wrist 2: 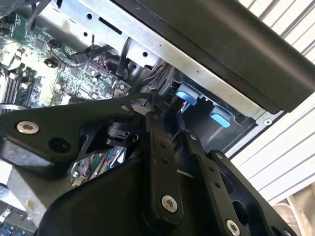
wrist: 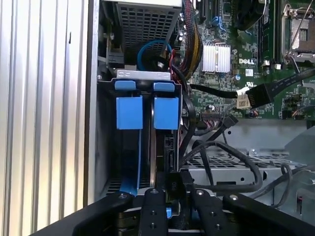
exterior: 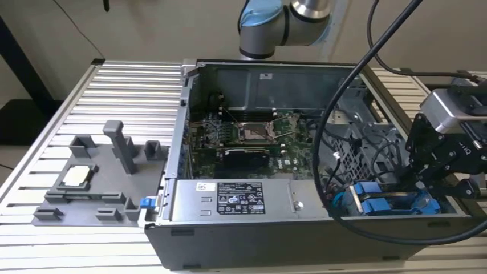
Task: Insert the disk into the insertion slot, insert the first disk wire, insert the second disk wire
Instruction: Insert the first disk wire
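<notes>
Ribbed silver metal worktop carries a big grey open computer case. At the near corner of that case hangs the black end effector.

In the first wrist view the end effector is close to the end of the flat disk in its bright blue plastic frame. The disk sits inside the insertion slot, a grey metal bay in that corner of the case. A second blue-framed drive sits right beside it.

So the disk step looks done, and the wire work looks like the step in hand. The end effector is slightly open. A plug would need a straight, gentle push, because loose black cables hang close by.

The first wrist view tells the two blue frames apart. The exterior view gives the whole case. The silver power box lies along its near wall, the green board is in its middle, and the arm stands behind its far wall.
</notes>
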